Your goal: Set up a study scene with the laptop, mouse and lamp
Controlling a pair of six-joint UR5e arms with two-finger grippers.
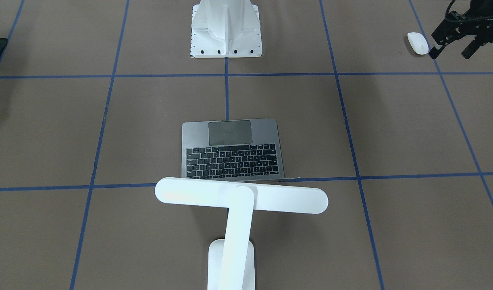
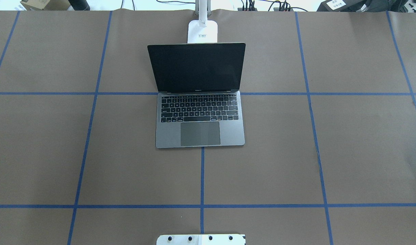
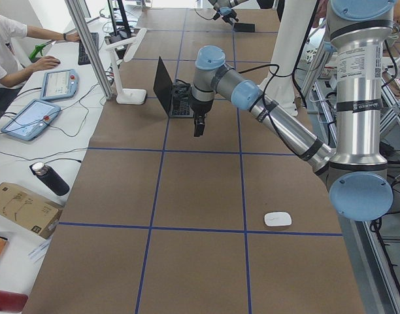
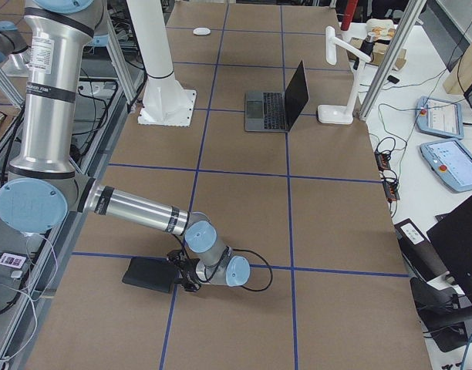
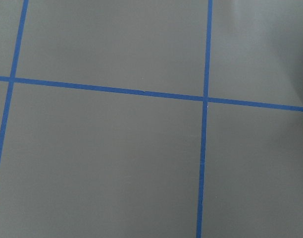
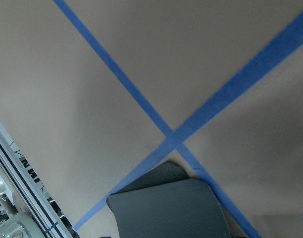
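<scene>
Exterior front-facing: left gripper point(image 1: 450, 53) jaws seemingly wide beside mouse point(image 1: 417, 43); right gripper point(image 4: 182, 280): cannot tell.

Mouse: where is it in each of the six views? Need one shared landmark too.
Exterior front-facing: mouse at top right.
Overhead exterior: not in it.
Exterior left: lower right, in the foreground.
Exterior right: top edge, left of centre, far end of the table.
Left wrist: not in it.
Right wrist: not in it.
Landmark: the open laptop, seen in all four exterior views.
</scene>
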